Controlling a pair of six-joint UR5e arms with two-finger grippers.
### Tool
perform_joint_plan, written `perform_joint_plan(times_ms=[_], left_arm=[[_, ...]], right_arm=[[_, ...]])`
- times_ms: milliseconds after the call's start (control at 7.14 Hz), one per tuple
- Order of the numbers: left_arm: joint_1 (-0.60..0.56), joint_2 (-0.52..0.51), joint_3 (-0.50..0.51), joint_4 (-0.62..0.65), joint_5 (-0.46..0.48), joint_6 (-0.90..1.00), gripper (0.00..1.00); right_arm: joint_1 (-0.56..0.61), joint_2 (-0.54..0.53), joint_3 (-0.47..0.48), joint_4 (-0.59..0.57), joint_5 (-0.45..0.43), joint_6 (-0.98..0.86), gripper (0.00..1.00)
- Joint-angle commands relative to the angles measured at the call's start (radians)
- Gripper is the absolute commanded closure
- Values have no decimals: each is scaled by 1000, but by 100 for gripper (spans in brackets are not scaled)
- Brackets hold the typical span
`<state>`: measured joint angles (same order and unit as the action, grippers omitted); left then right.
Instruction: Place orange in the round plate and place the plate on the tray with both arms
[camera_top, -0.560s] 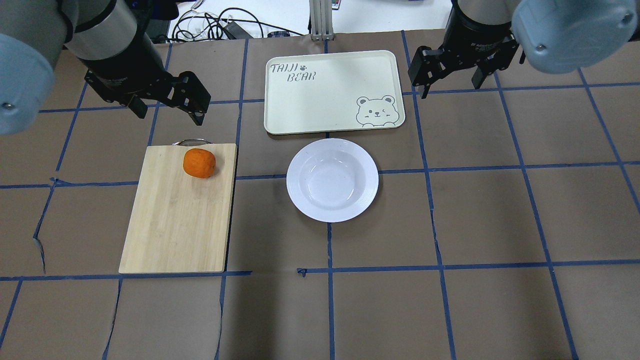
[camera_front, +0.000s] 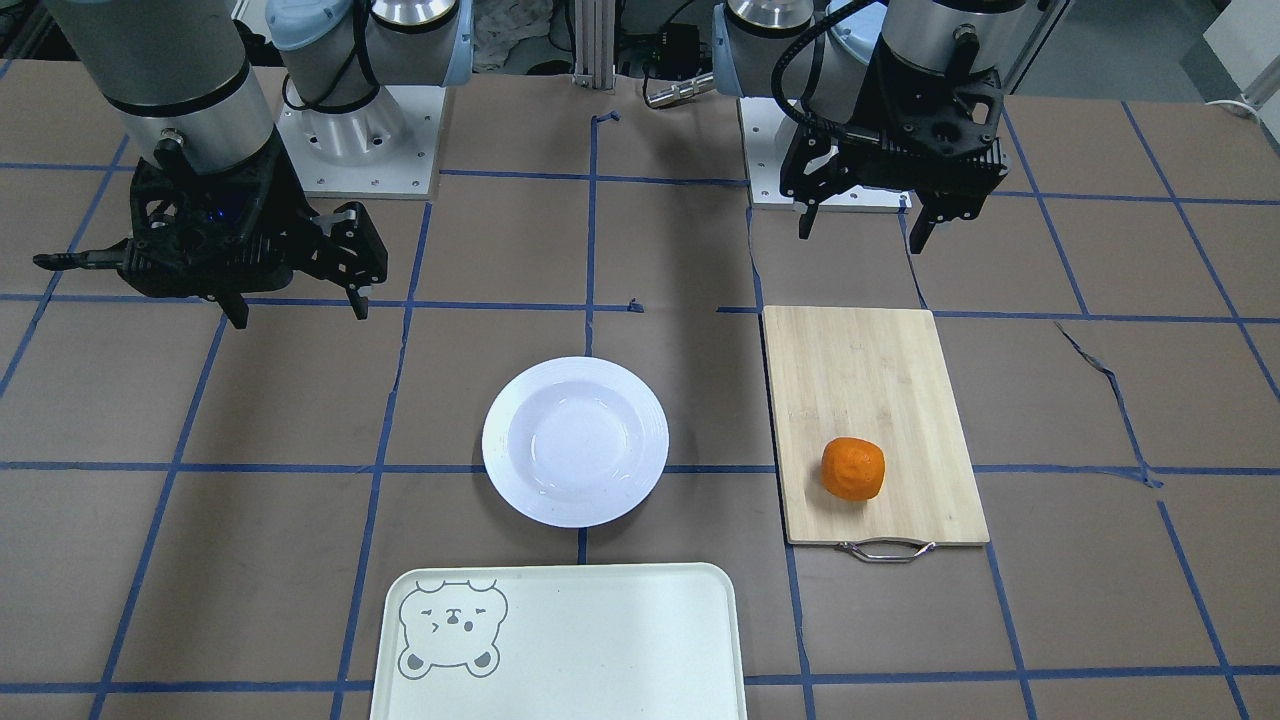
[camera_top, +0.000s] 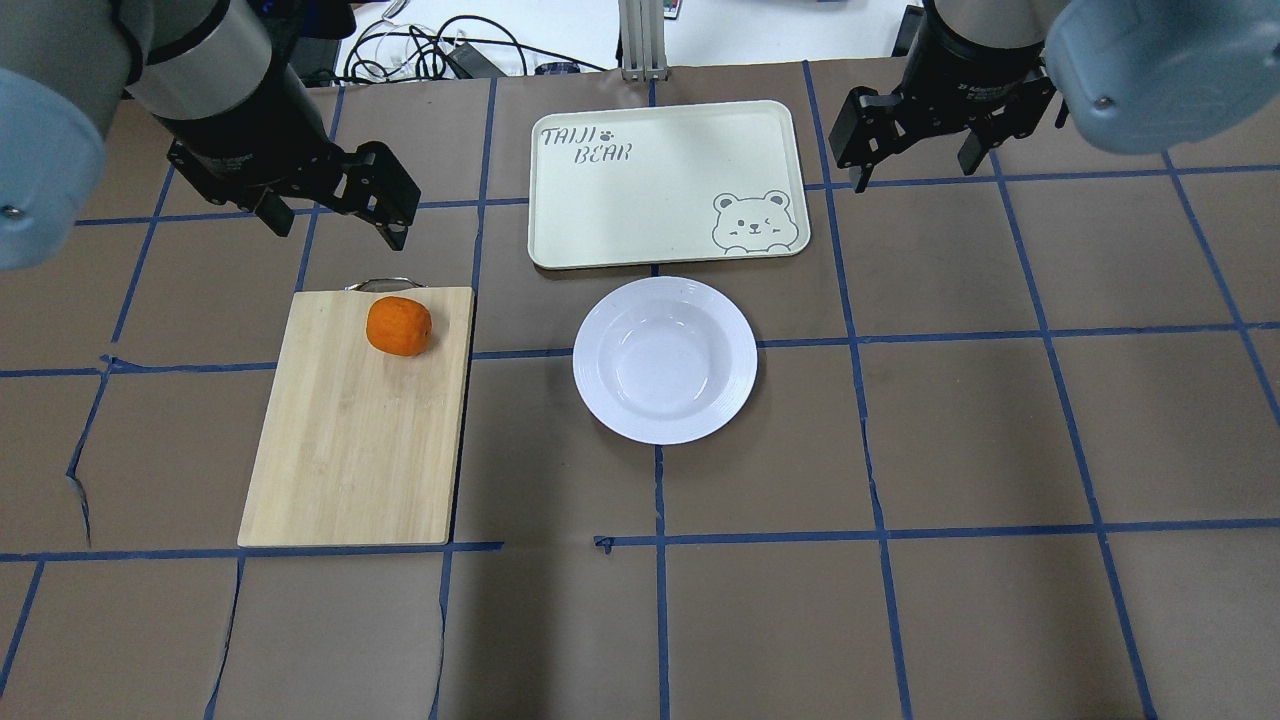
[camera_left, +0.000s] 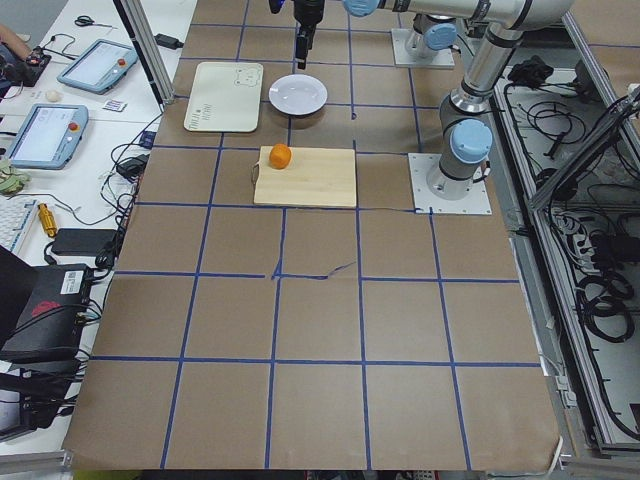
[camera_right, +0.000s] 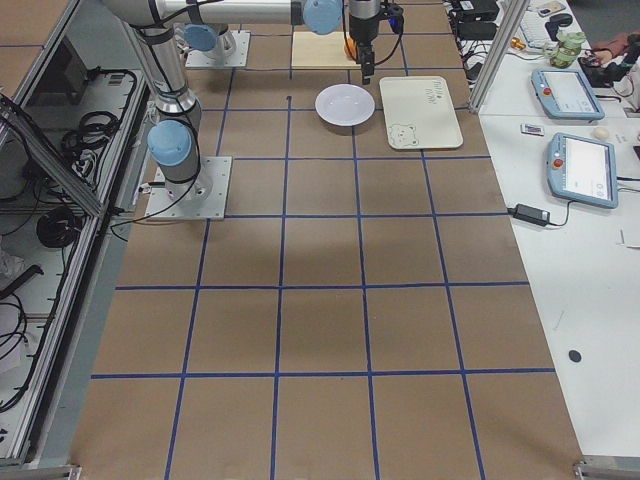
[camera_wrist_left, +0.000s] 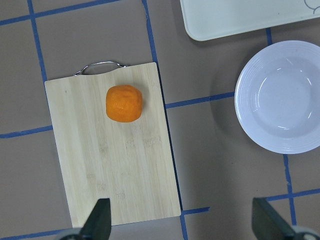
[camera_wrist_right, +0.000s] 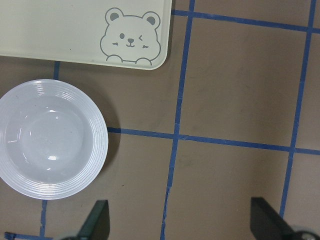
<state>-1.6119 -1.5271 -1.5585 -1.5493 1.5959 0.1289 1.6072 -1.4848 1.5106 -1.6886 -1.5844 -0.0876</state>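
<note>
The orange (camera_top: 399, 326) lies near the handle end of a bamboo cutting board (camera_top: 350, 450), on the table's left side. An empty white round plate (camera_top: 665, 360) sits at the table's middle, just in front of the cream tray (camera_top: 660, 185) with the bear drawing. My left gripper (camera_top: 335, 220) hangs open above the board, short of its handle end, high over the orange (camera_wrist_left: 124, 103). My right gripper (camera_top: 915, 170) hangs open to the right of the tray, with the plate (camera_wrist_right: 50, 140) down to its left. Neither gripper holds anything.
The board's metal handle (camera_top: 378, 285) points to the far side. Cables (camera_top: 440, 50) lie beyond the table's far edge. Tablets (camera_right: 580, 165) and small items rest on the white bench beside the table. Brown paper with blue tape lines (camera_top: 900, 450) covers the table.
The right gripper has shifted slightly toward the far right. The left gripper has barely moved. The orange, plate and tray are where they were.
</note>
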Motion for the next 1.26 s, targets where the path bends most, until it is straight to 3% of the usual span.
perform_joint_plan(times_ms=[0, 1120], left_arm=[[1, -1, 0, 0, -1, 0, 0], [1, 1, -2, -5, 4, 6, 0]], right_arm=[[-3, -2, 0, -5, 0, 0, 0], [-21, -8, 7, 1, 12, -4, 0]])
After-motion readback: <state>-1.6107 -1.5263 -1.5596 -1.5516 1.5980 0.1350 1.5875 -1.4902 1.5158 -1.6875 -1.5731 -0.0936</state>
